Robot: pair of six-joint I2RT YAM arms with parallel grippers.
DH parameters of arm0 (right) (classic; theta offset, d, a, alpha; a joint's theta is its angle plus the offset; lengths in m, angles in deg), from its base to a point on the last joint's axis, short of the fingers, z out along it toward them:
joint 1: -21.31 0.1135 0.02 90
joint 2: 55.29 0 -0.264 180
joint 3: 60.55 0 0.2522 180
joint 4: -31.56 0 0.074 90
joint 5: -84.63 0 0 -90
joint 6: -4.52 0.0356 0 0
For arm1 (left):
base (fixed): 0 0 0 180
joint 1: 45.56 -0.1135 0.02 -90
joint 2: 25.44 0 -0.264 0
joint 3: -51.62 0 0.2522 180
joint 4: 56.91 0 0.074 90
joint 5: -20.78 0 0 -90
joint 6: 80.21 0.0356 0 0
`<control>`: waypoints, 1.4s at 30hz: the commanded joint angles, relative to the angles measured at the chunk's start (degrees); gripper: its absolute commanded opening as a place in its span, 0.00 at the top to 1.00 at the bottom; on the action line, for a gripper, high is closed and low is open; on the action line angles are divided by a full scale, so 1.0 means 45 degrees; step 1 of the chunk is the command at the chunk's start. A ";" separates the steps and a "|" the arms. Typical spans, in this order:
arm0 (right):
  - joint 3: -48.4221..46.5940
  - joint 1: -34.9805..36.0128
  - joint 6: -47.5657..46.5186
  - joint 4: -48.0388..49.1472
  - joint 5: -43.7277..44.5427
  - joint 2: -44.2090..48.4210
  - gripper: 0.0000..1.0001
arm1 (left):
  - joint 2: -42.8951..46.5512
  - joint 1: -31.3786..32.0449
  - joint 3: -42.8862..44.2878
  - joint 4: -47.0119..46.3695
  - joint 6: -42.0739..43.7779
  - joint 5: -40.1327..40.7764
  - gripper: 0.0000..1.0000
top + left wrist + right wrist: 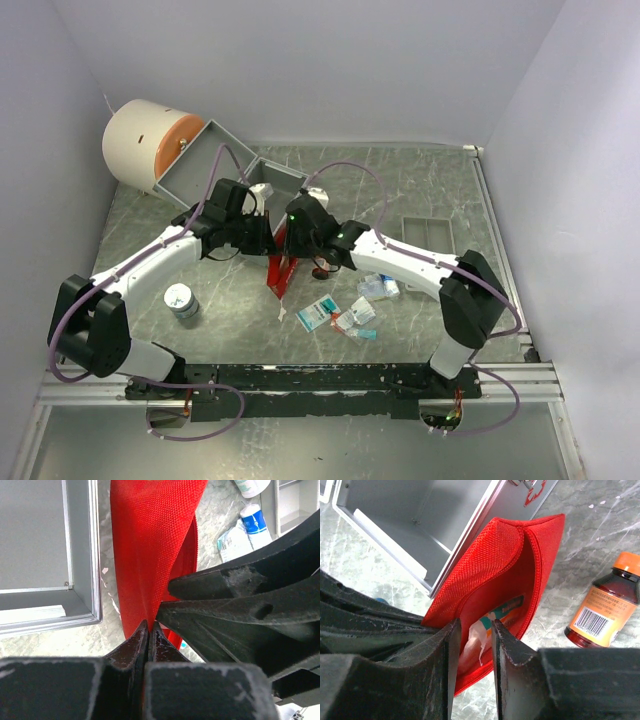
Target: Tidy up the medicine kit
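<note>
The red pouch (283, 270) hangs upright just in front of the open grey metal case (230, 165). My left gripper (149, 625) is shut on the upper edge of the pouch (150, 540), pinching the fabric. My right gripper (474, 630) is at the pouch's (520, 555) open mouth, its fingers (452, 635) apart. A white and teal sachet (492, 617) lies inside the pouch between them; whether they touch it I cannot tell. The case's bare inside (415, 510) shows beyond the pouch. The two grippers nearly meet in the top view.
A brown bottle with an orange cap (605, 610) lies right of the pouch. Loose sachets (318, 313) and small bottles (378, 288) lie on the marble table. A round tin (181, 300) sits left, a divided tray (430, 232) right, a white drum (150, 145) back left.
</note>
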 commanded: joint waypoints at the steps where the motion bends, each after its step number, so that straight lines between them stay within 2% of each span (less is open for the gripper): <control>1: -0.0965 0.0215 0.0598 -0.1139 0.0688 -0.0611 0.70 | -0.0020 0.0104 -0.0040 -0.0454 -0.0075 -0.0380 0.93; 4: -0.1053 0.0283 0.0988 -0.1532 0.0954 -0.0888 0.73 | 0.0009 0.0104 -0.0053 -0.0479 -0.0087 -0.0397 0.93; 11: -0.0825 0.0318 0.1497 -0.1574 0.0240 -0.1053 0.80 | 0.0106 0.0104 -0.0158 -0.0586 -0.0127 -0.0350 0.93; 19: -0.0194 0.0326 0.2054 -0.0883 -0.0811 -0.0987 0.99 | 0.0141 0.0104 -0.0215 -0.0671 -0.0155 -0.0401 0.93; 25: 0.0234 0.0307 0.2992 -0.0426 -0.0939 -0.0641 1.00 | 0.0184 0.0104 -0.0215 -0.0621 -0.0127 -0.0344 0.93; 27: 0.0004 0.0307 0.2897 -0.0556 -0.0581 -0.0557 0.94 | 0.0194 0.0104 -0.0224 -0.0626 -0.0115 -0.0332 0.93; 30: -0.0603 0.0304 0.2582 -0.1191 0.0120 -0.0447 0.77 | 0.0195 0.0103 -0.0200 -0.0560 -0.0097 -0.0332 0.93; 33: -0.0816 0.0275 0.2445 -0.1599 0.0755 0.0132 0.65 | 0.0204 0.0104 -0.0116 -0.0397 0.0010 -0.0257 0.93; 36: -0.0774 0.0278 0.2290 -0.1924 0.1223 0.0778 0.60 | 0.0253 0.0104 -0.0056 -0.0237 0.0071 -0.0131 0.93; 42: 0.0535 0.0268 0.1667 -0.2138 0.2223 0.2720 0.58 | 0.0621 0.0104 -0.0129 0.0045 0.0078 0.0109 0.93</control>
